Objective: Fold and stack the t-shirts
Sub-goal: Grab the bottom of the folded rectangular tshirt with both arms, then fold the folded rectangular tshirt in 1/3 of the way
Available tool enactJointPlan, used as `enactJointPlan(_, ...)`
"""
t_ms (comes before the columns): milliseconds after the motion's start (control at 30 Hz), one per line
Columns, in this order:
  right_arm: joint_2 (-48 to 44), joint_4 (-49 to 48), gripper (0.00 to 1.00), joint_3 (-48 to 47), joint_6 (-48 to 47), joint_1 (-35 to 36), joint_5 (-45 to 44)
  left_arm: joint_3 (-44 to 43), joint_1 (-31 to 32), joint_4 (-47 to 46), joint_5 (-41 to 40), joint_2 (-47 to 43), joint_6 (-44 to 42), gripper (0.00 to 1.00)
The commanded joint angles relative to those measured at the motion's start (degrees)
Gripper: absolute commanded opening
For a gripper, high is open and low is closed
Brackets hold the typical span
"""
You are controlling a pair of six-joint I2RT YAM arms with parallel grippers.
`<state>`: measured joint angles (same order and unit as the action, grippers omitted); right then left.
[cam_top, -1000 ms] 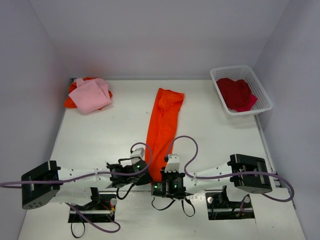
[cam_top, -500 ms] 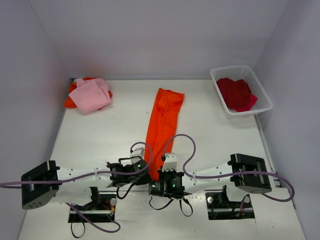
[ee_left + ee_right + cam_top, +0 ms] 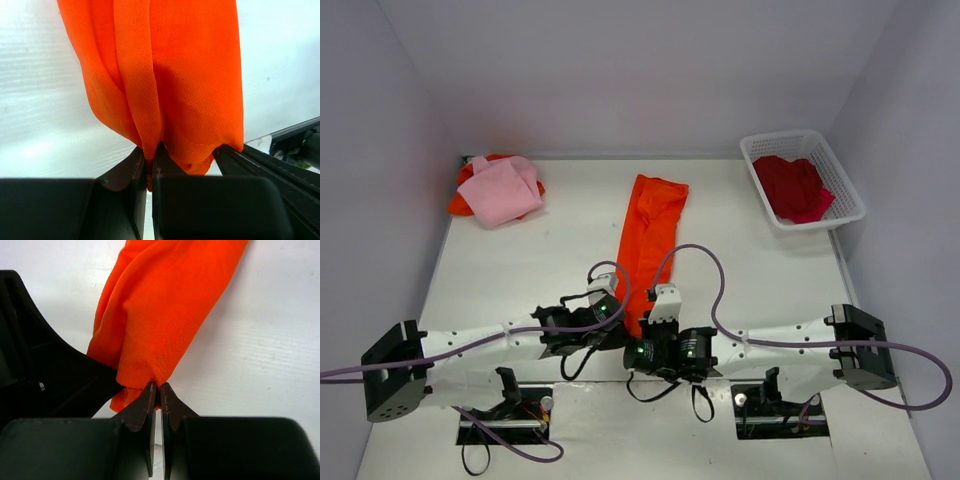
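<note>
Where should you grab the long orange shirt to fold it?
Its near hem, one corner each, coming from the arms' side: the orange shirt lies as a long strip pointing away, and the left gripper and right gripper are shut on that end.

We note a white plastic lattice basket point(image 3: 780, 137) sitting upright at two o'clock on the flat white tabletop point(image 3: 520, 270), close to its right edge. Plain pale grey walls point(image 3: 620, 80) enclose the tabletop at nine, twelve and three o'clock.
</note>
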<state>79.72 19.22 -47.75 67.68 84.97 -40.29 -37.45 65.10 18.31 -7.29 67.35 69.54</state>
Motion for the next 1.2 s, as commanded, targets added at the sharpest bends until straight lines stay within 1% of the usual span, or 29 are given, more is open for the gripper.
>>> enactJointPlan(0, -3.0, 1.8, 0.0, -2.7, -4.4, -1.7, -4.1, -4.2, -1.6, 1.6, 0.0, -0.2, -2.9, 0.0)
enactJointPlan(267, -4.6, 1.8, 0.0, -5.4, -9.5, -4.5, -4.2, -6.3, -7.7, 4.0, 2.2, -2.8, -6.6, 0.0)
enactJointPlan(500, -5.3, 1.8, 0.0, -6.7, -12.0, -6.5, -4.5, -7.9, -11.1, 4.9, 3.9, -4.2, -8.5, 0.0)
enactJointPlan(1000, -5.5, 1.8, 0.0, -7.1, -14.1, -9.5, -5.4, -11.4, -11.8, 4.7, 3.8, -1.3, -9.6, 0.0)
enactJointPlan(1167, -6.9, 1.8, 0.0, -6.5, -14.4, -11.3, -5.7, -12.7, -13.3, 4.3, 4.7, 0.5, -11.2, 0.0)
